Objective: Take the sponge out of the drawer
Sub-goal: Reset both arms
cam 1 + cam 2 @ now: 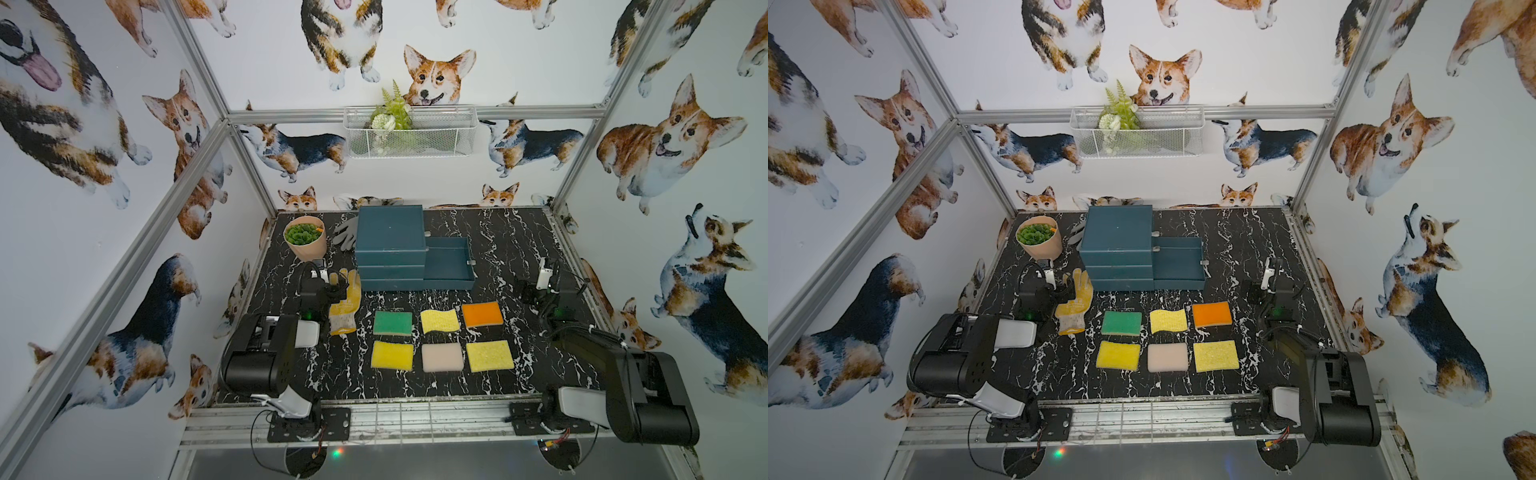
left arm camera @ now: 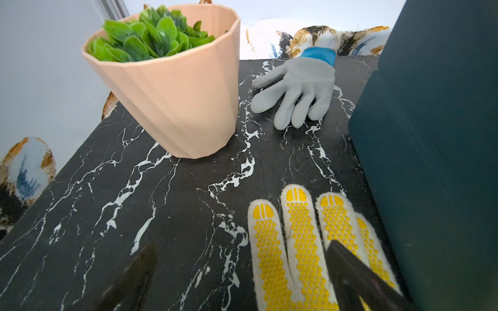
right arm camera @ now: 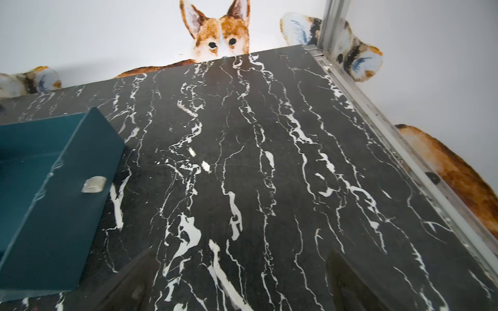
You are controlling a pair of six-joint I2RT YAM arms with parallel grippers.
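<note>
A blue drawer cabinet (image 1: 390, 237) (image 1: 1117, 235) stands at the back middle of the table. Its low drawer (image 1: 451, 259) (image 1: 1179, 259) is pulled out to the right, and only its bare blue floor shows inside. The drawer's front and metal handle (image 3: 94, 184) appear in the right wrist view. Several sponges lie in two rows in front, among them a green sponge (image 1: 392, 323), an orange sponge (image 1: 483, 313) and a beige sponge (image 1: 442, 357). My left gripper (image 1: 334, 286) (image 2: 242, 246) is open over a yellow-dotted glove (image 2: 296, 242). My right gripper (image 1: 528, 291) (image 3: 242, 253) is open above bare table, right of the drawer.
A peach pot with a green plant (image 1: 305, 239) (image 2: 172, 94) stands at the back left. A grey glove (image 2: 296, 88) lies between the pot and the cabinet (image 2: 431, 134). A wire basket (image 1: 411, 133) hangs on the back wall. Metal frame posts edge the black marble table (image 1: 519, 232).
</note>
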